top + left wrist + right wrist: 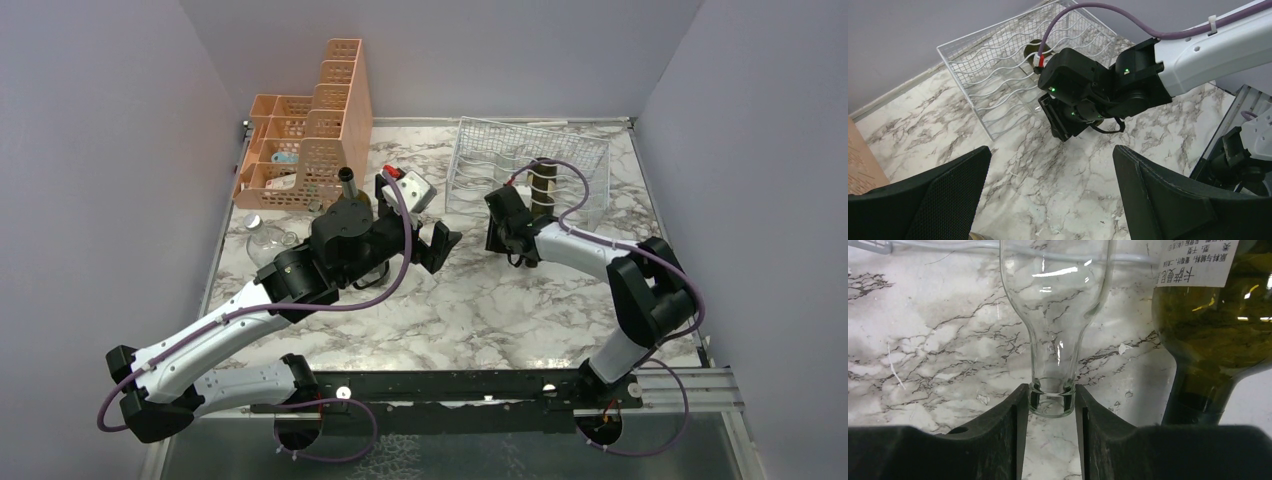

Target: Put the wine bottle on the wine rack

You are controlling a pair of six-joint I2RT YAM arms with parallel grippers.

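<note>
Glass neck of the wine bottle (1053, 340) is pinched in right pincer (1052, 405) at the wine rack (993, 60); left pincer (1050, 155) hovers spread.

White marble tabletop (480, 300), grey veins running all over it. The wine rack (480, 160) is silvery-white wire, a fine grid with wavy rows. There's a peach organizer (335, 120), perforated all over. Clear glass bottle (1055, 315), colourless, the veining showing straight through it. An olive-green bottle (1218, 330), white label (1198, 260), black printed characters. The right arm (575, 248) is white with black joints, and its cable (1098, 6) is purple.
</note>
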